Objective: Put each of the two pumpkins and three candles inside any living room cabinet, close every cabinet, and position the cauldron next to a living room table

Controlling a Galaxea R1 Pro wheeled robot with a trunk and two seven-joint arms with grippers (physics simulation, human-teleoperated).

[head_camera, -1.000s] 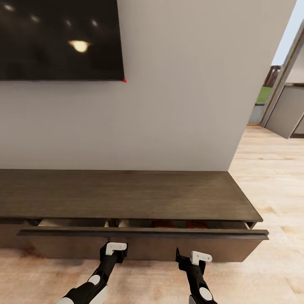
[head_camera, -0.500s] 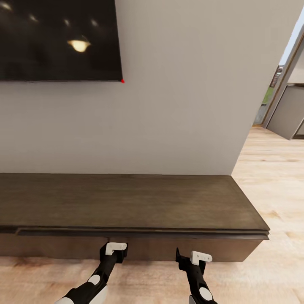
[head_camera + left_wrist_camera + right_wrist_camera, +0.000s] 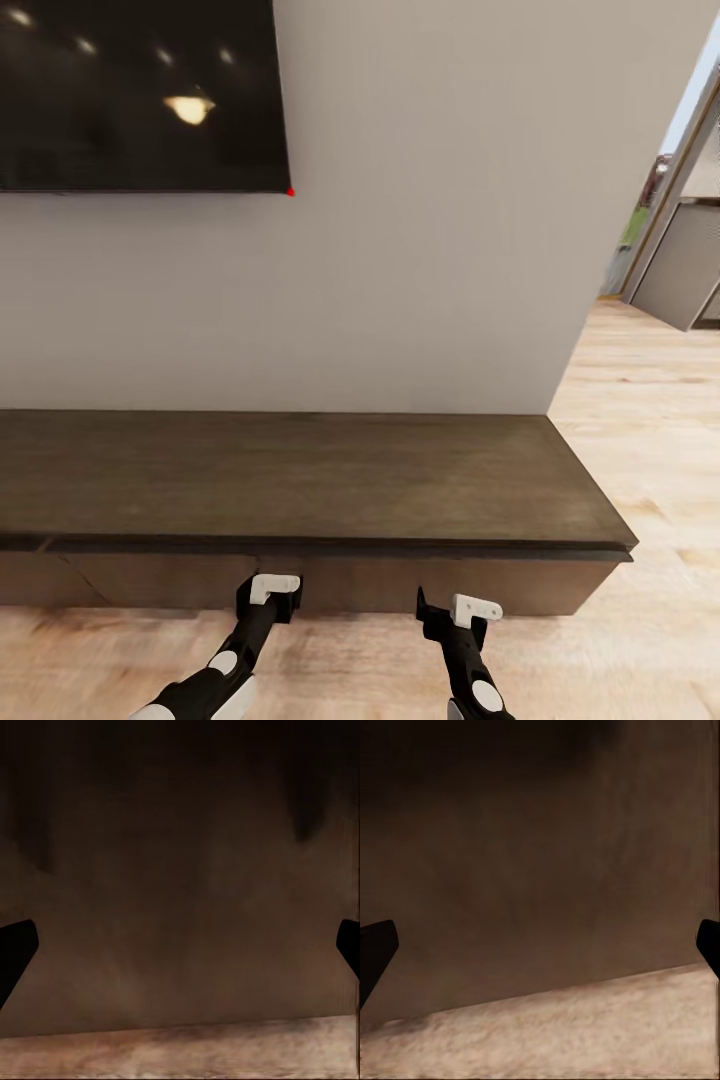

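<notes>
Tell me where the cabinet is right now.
In the head view the cabinet runs low along the wall beneath the TV, directly ahead of both tools, drawer front flush.

The TV (image 3: 140, 95) is cut off by the head view's top and left edges. The cabinet (image 3: 300, 480) runs past the left edge, its inside hidden. Both wrist views show its front as a brown blur.

The cabinet (image 3: 300, 480) stood on the light wood plank floor (image 3: 640, 620), its back against the wall. Its long, flat, dark brown top carried nothing, and its drawer fronts sat flush under the top's front edge. Floor planks ran past its right end.
</notes>
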